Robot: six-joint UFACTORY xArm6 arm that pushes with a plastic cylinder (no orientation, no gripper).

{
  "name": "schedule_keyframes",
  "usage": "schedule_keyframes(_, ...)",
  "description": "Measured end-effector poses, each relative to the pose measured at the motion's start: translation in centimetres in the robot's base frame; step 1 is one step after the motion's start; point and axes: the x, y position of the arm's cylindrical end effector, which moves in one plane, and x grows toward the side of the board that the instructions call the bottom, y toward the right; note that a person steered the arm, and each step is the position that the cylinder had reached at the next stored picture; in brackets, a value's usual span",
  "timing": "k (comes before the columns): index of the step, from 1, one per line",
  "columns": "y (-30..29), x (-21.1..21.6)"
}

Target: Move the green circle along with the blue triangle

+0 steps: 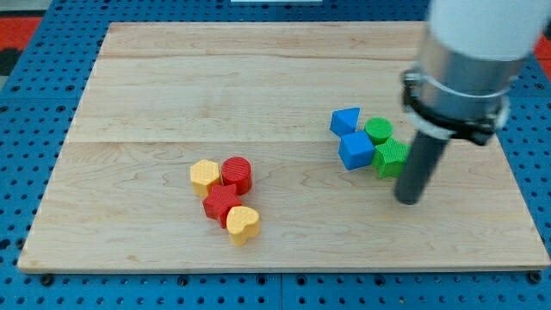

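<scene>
The green circle (378,130) sits right of centre on the wooden board (172,95), touching the blue triangle (346,120) on its left. A blue cube (355,150) and a second green block (391,158) lie just below them in the same cluster. My tip (411,200) rests on the board just below and to the right of the second green block, below the green circle. The rod rises from it to the arm at the view's top right.
A second cluster lies left of centre: a yellow block (205,177), a red cylinder (237,175), a red block (222,205) and a yellow heart (243,224). A blue pegboard surrounds the board.
</scene>
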Motion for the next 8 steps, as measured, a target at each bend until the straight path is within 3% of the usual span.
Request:
schedule_keyframes(4,4.6,-0.5)
schedule_keyframes(5,6.2,-2.6)
schedule_keyframes(6,3.9,-6.2)
schedule_keyframes(8,2.9,-5.9)
